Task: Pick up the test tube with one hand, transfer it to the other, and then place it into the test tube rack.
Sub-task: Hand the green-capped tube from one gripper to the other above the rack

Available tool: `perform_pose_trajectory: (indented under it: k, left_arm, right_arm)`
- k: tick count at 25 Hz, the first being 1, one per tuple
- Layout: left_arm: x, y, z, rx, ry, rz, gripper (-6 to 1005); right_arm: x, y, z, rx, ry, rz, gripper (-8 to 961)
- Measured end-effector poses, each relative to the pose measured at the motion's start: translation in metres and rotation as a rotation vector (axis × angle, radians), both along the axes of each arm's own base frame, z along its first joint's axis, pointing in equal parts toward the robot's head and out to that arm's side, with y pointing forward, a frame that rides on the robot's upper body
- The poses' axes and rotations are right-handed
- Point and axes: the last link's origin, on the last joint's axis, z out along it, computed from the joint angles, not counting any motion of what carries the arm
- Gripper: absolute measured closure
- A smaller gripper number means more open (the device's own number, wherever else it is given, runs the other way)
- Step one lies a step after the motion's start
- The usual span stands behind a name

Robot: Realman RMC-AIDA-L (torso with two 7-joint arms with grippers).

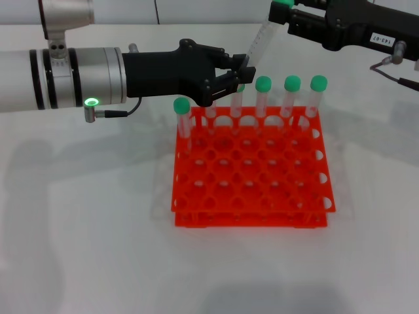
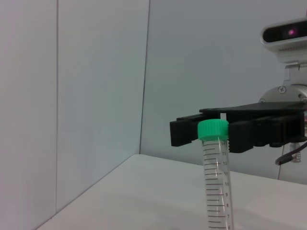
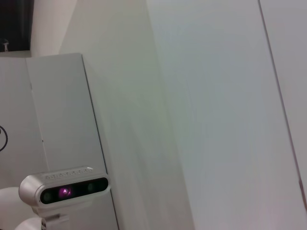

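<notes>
The black two-fingered left gripper (image 1: 243,73) is pinching the lower end of the slim clear green-capped test tube (image 1: 264,38), while the labelled black right gripper (image 1: 292,19) is closing on its cap. The left one is holding it tilted above the back of the bright orange-red square rack (image 1: 252,170), apparently so the handover can happen without a drop.

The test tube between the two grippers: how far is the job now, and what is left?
Done: the test tube is lifted above the table. In hand: the handover. The left gripper holds its lower end, and the right gripper is at its green cap; whether that one has closed is unclear. Left: the left gripper lets go, then the tube goes into the test tube rack, which holds five tubes in its back row and one in the row in front.
</notes>
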Motion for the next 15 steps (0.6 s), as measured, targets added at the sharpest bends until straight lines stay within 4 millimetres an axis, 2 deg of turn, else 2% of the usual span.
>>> perform_pose_trajectory:
  k: [4, 9, 12, 15]
  left_arm:
    - [0.0000, 0.0000, 0.0000, 0.000, 0.000, 0.000, 799]
    - [0.0002, 0.0001, 0.0001, 0.001, -0.001, 0.000, 799]
    - [0.0002, 0.0001, 0.0001, 0.001, -0.001, 0.000, 799]
    - [0.0004, 0.0000, -0.0002, 0.000, -0.002, 0.000, 799]
  right_arm:
    - [0.0000, 0.0001, -0.0001, 0.000, -0.001, 0.000, 331]
    - [0.0000, 0.0002, -0.0004, 0.000, -0.003, -0.001, 502]
    - [0.0001, 0.0002, -0.0005, 0.000, -0.002, -0.002, 500]
    - [0.0004, 0.0002, -0.0007, -0.001, -0.002, -0.003, 574]
